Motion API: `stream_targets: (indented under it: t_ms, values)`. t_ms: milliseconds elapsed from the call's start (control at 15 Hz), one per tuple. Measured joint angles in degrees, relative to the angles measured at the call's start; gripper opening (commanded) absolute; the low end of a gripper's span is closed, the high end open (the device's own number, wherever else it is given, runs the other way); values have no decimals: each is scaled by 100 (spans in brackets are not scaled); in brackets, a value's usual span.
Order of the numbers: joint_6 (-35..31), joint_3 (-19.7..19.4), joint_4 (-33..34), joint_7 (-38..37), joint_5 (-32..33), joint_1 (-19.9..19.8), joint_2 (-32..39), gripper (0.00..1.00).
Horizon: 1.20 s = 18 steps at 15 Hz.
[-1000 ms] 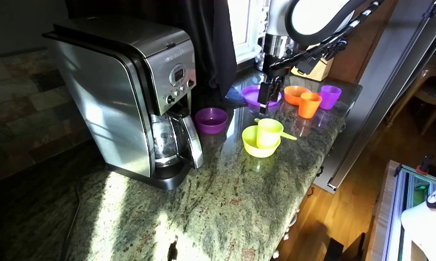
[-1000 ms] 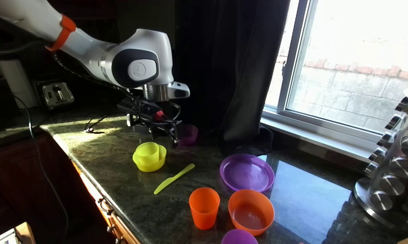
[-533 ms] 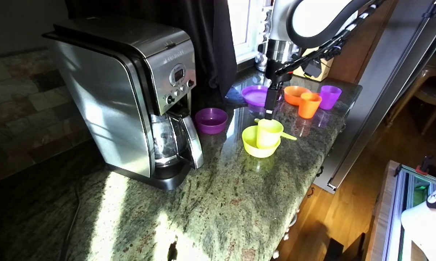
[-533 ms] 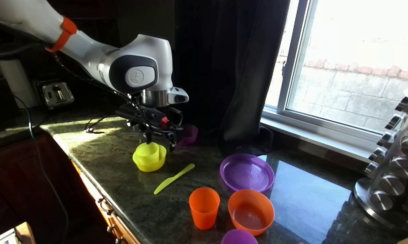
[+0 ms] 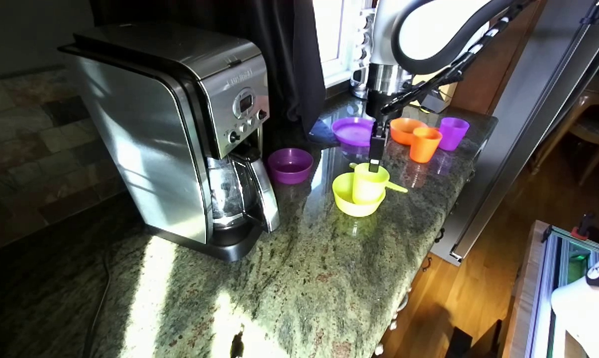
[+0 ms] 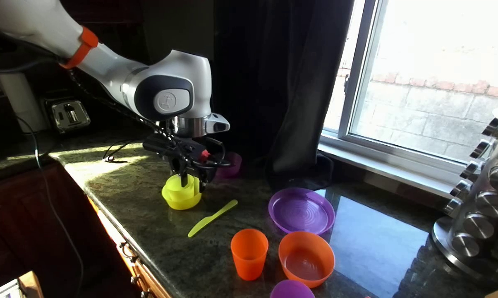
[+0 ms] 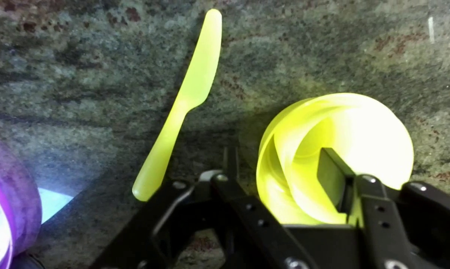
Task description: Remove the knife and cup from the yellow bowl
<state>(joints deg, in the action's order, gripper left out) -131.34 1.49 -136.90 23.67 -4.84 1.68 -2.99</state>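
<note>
I am holding the arm bent, wrist aimed down over the counter, whose edge is running apart from the jaws. My gripper is standing with fingers parted, the wall of the yellow bowl between them, one fingertip at the mouth of the cup in that bowl, the other outside; beyond it, across a strip of counter, the knife is lying.

There are three cups (yellow cup, orange cup, purple cup), three bowls (yellow bowl, orange bowl, purple bowl), one yellow knife, one purple plate, one coffeemaker and one spice rack.
</note>
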Motion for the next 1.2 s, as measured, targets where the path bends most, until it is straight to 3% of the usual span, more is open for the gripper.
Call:
stream_targets:
  t_ms: [267,1200]
  values:
    - [0,14,5,117,-123,23,146,0]
    - [-4,99,51,102,-370,90,-38,1]
